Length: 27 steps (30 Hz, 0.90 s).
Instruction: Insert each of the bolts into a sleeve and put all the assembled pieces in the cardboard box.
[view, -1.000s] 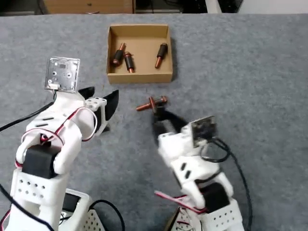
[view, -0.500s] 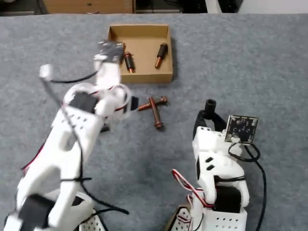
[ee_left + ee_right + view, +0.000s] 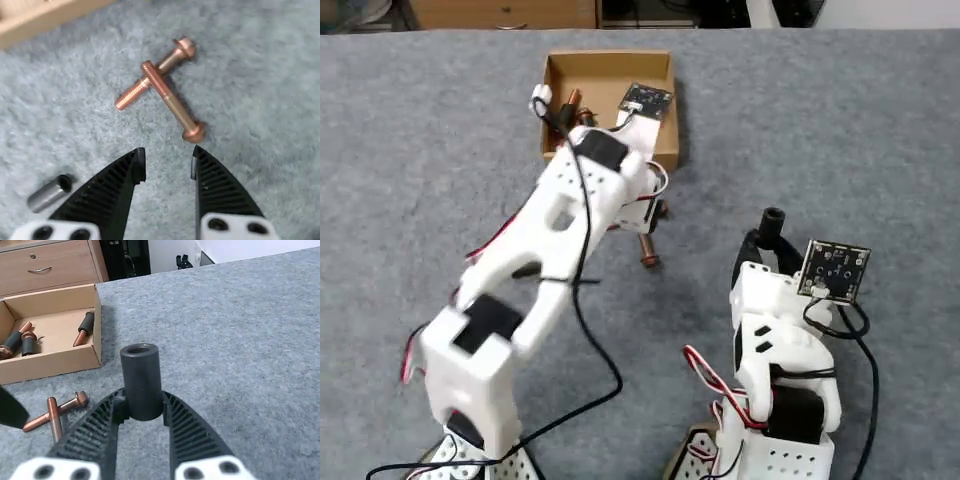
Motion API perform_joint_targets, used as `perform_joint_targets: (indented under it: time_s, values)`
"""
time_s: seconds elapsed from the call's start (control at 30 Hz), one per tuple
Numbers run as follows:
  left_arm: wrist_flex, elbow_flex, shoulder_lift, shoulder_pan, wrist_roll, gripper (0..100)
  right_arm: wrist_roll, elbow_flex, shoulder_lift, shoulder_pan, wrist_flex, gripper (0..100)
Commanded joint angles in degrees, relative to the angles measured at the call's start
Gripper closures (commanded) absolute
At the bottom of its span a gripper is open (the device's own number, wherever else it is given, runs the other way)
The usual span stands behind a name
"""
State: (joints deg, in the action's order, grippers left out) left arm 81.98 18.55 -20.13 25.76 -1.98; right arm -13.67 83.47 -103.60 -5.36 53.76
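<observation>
Two copper bolts [image 3: 172,102] lie crossed on the grey worktop [image 3: 260,75] near the cardboard box [image 3: 55,360], the left fingers [image 3: 120,185] spread above them, apparently to pick one. The right fingers [image 3: 185,430] pinch a black sleeve [image 3: 141,380] upright, likely ready to receive it.

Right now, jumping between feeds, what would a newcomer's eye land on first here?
First, the left gripper, open and hovering over two crossed copper bolts on the grey mat, just short of the cardboard box. Next, the right gripper clamping a black sleeve upright, back near its own base. Three assembled pieces already lie in the box.
</observation>
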Motion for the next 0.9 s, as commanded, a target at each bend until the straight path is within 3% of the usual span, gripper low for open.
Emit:
perform_joint_targets:
  time_s: [0.0, 0.1, 0.2, 0.5, 0.87]
  values:
    - [3.96, 14.59, -7.96, -0.44, -2.81, 84, 0.44, -1.45, -3.12, -1.01, 0.26, 99.7]
    - [6.24, 25.67, -14.9, 0.09, 1.41, 84, 0.44, -1.45, -3.12, -0.84, 0.26, 99.7]
    - [6.59, 34.73, -21.05, 1.14, 11.78, 84, 0.44, -1.45, -3.12, -0.84, 0.26, 99.7]
    - [14.59, 48.53, -32.75, 2.11, 35.43, 84, 0.44, -1.36, -3.12, -0.84, 0.44, 99.7]
    - [14.95, 62.95, -44.09, -1.32, 38.59, 84, -1.23, -0.57, -3.12, -0.75, 0.62, 99.7]
